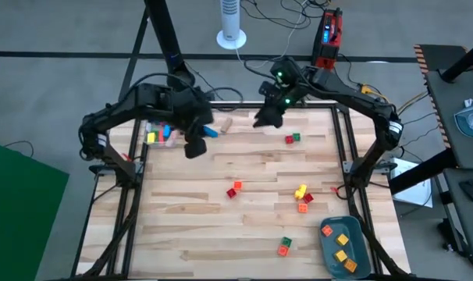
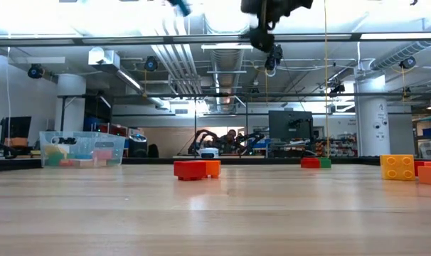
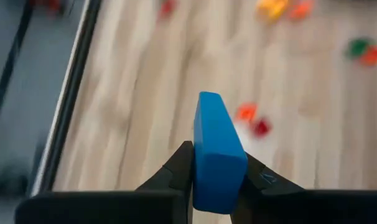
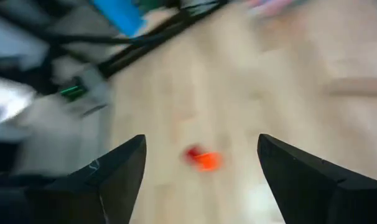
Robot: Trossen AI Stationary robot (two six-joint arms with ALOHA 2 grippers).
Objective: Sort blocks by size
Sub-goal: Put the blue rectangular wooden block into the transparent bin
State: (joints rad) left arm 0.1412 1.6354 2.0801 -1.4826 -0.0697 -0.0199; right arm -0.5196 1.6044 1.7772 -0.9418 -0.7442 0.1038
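Starting at the near edge of the table [image 1: 221,234], a grey-blue tray [image 1: 360,251] sits at the right corner with several orange and yellow blocks [image 1: 343,240] in it. Just left of the tray lies a green and orange pair [image 1: 285,247]. Farther in, a yellow, orange and red cluster [image 1: 302,196] lies right of centre, and a red and orange pair [image 1: 233,190] sits near the middle, showing in the low view as a low red-orange brick [image 2: 197,168]. Beyond these, a red and green pair [image 1: 292,138] rests toward the far right.

At the far left, the left gripper [image 3: 217,169] hangs above the table with its fingers clamped on a blue block [image 3: 216,152]; that long bar stands up between them, and from above it shows just beside the arm [image 1: 208,129]. A clear plastic box [image 1: 160,134] holding pink, yellow and blue bricks sits under that arm at the far left edge.

The right gripper [image 4: 201,163] hovers over the far middle of the table with its fingers spread wide and nothing between them.
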